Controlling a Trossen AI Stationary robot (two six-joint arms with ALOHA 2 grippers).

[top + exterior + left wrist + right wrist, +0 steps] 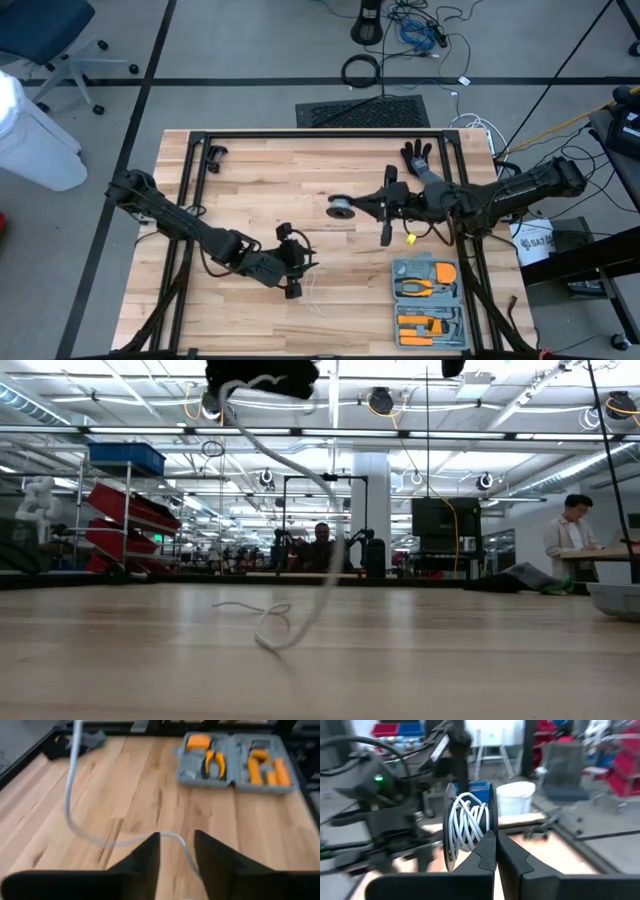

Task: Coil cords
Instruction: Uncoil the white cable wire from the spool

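Note:
The small black reel (pixel 340 208) with white cord wound on it is held above the table's middle by my right gripper (pixel 362 208), which is shut on it. It shows edge-on in the right wrist view (pixel 467 825). The free white cord (pixel 300 470) hangs in a slack curve down to a small loop (pixel 272 628) that lies on the table. My left gripper (pixel 177 850) is over the table's near middle (pixel 292 268), fingers apart, with the cord (pixel 80 827) passing between them. My left gripper has the cord running through the gap between its fingers (pixel 186 851). The fingers stand apart, and whether either one touches the cord I cannot tell. My right gripper pinches the reel at the rim of one black flange (pixel 491 827) between its two fingers, coming level from the table's right. The reel is lifted clear of the table, on edge.
An open grey tool case (pixel 428 300) with orange tools lies near the front right. A black glove (pixel 418 155) lies at the far right and a small black object (pixel 213 155) at the far left. A person (pixel 570 535) stands in the room beyond.

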